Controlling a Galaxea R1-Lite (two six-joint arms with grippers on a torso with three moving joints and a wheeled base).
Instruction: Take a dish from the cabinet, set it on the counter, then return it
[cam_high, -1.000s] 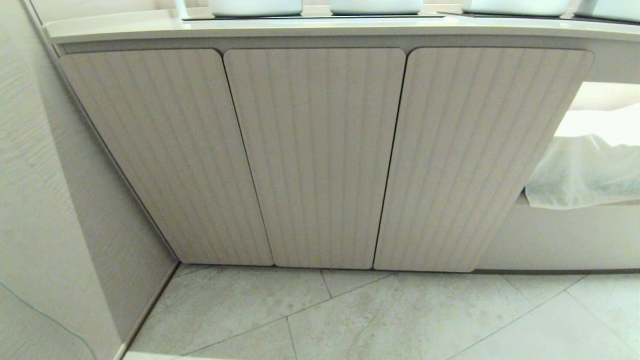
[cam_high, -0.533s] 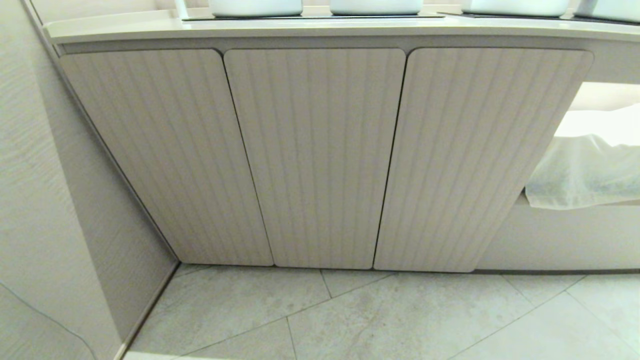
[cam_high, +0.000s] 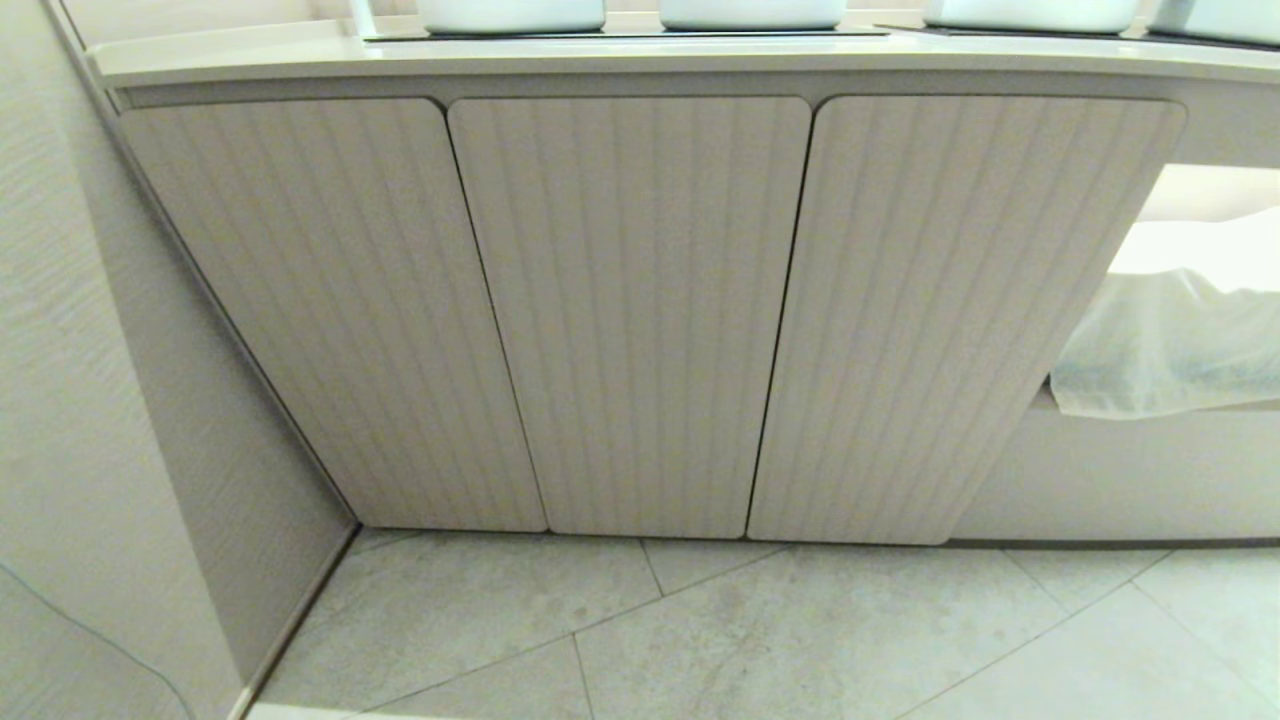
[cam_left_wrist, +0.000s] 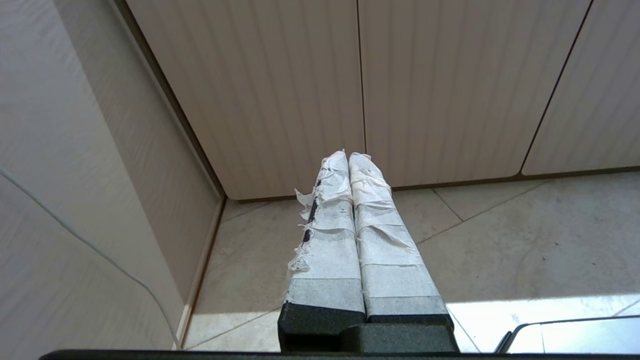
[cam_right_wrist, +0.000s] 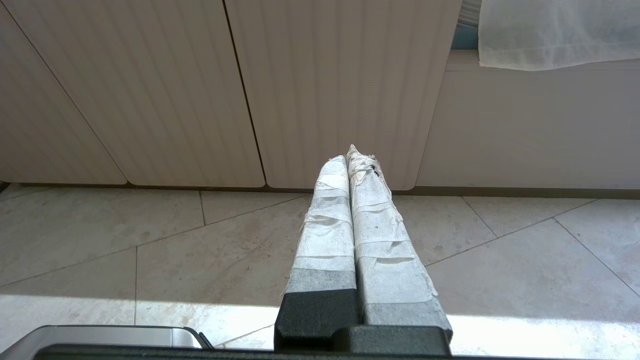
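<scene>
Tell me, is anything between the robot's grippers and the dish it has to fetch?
Yes: the cabinet has all three fluted doors shut, hiding any dish. Left gripper and right gripper sit closed, low above the floor, short of the doors.

The cream-white desk (cam_high: 640, 55) runs along the top of the head view, its rounded front edge above the closed cabinet (cam_high: 630, 310). On its black inset panel (cam_high: 620, 35) stand white containers (cam_high: 510, 14), side by side. Below, the cabinet stands on a pale tiled floor (cam_high: 800, 640).
</scene>
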